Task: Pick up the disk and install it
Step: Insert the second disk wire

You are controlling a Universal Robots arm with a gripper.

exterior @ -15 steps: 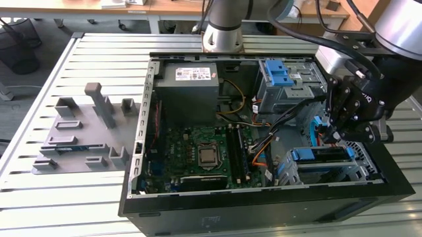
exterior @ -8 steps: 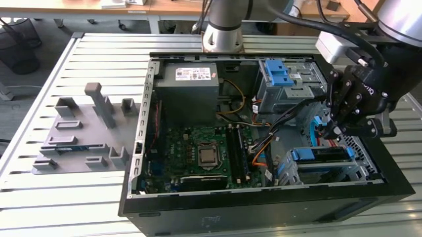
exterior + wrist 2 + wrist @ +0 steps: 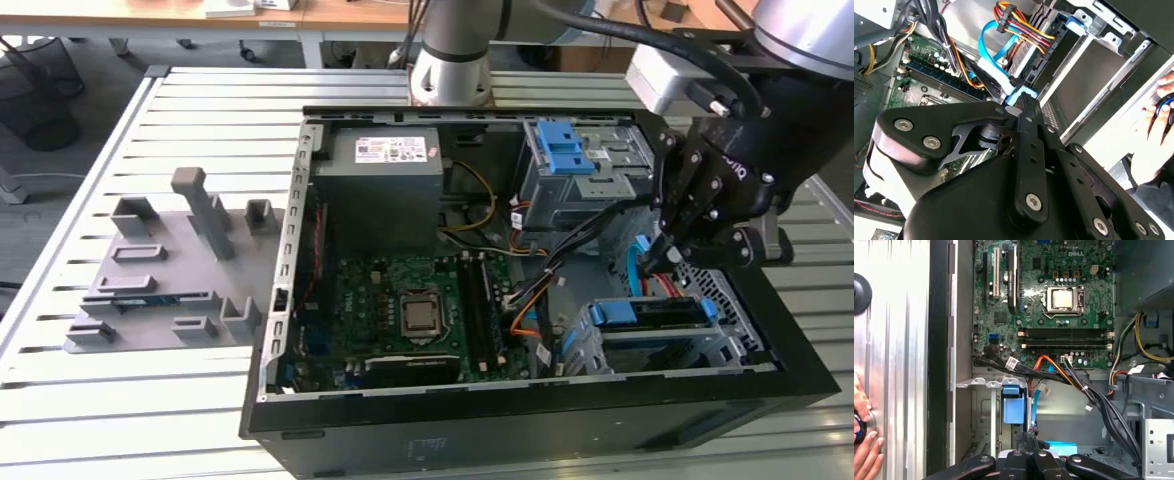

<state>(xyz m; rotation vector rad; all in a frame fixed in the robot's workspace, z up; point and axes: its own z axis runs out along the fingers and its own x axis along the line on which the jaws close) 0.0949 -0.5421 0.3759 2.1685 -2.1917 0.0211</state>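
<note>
A: Where is the gripper (image 3: 663, 262) seen, and what is held in it?

B: In the exterior view it is lowered into the open computer case (image 3: 534, 405), at that view's right, just above the lower drive bay (image 3: 747, 330). Whether anything is clamped cannot be told; the fingertips are hidden by the gripper body in both wrist views.

A: And the disk?

B: The disk (image 3: 654, 314) is seen seated in that lower bay, its blue carrier frame facing the motherboard (image 3: 414, 310). In the first wrist view its blue tab (image 3: 1014, 405) lies directly ahead of the gripper, beside the bundled cables (image 3: 1054, 372).

A: Why is the arm angled so steeply?

B: Probably so the bay is reached past the cables and the upper cage (image 3: 574, 165). A person's hand (image 3: 865, 450) is rested on the slatted counter (image 3: 134, 390) beside the case
</note>
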